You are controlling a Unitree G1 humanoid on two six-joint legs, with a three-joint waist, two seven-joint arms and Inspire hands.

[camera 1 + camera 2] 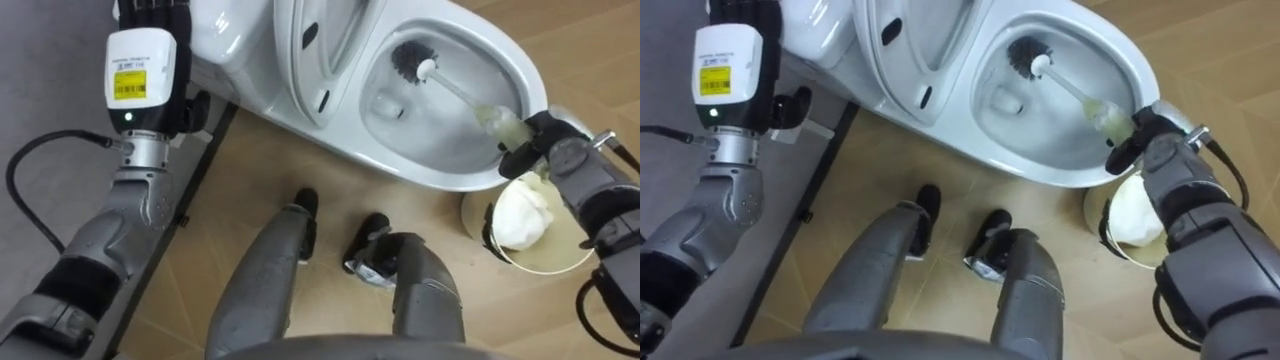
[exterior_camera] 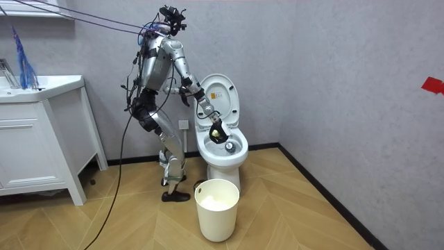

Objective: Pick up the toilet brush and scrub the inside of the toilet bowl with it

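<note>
A: Brush (image 1: 452, 87), appearance?
B: Black bristle head, thin white shaft, pale translucent grip. Head is down inside the toilet (image 1: 525, 70) bowl, toward the hinge end; lid raised.
A: Hands?
B: Right hand (image 1: 542, 140) is curled round the grip at the bowl's front rim. Left hand (image 1: 150, 12) is up by the cistern, its fingers cut off; cannot tell.
A: Counts?
B: One brush, one toilet, one white bin (image 2: 218, 212) beside it.

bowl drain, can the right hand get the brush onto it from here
Probably yes. The right hand grips the brush handle at the toilet rim, the lid is up, and the bristles sit just beside the drain with nothing between.
</note>
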